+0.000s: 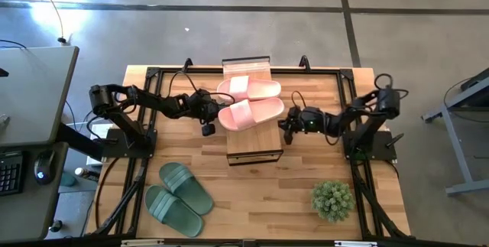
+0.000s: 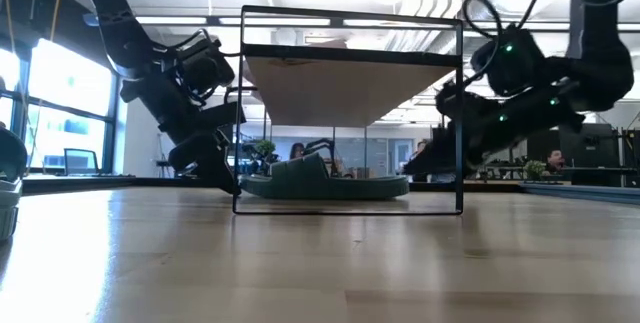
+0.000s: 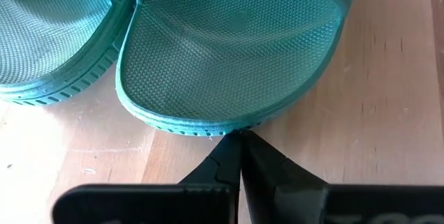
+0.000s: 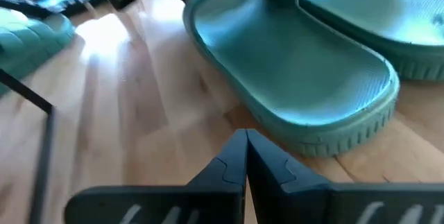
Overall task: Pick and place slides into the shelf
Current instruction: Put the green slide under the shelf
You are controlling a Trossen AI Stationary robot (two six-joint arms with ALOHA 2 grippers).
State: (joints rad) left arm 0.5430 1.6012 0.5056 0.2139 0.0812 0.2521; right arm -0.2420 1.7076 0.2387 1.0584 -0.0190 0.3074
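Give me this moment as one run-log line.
left gripper: shut, at green slide under shelf | right gripper: shut, opposite side | pink slides: on top

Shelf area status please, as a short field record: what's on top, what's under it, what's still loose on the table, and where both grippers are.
shelf top: two pink slides lying on the shelf
under shelf: a pair of green slides, seen in the low and wrist views
loose on table: two green slides, near front left
left gripper: shut, at shelf's left side, tips by a green slide's edge
right gripper: shut, at shelf's right side, empty
other: potted plant, front right
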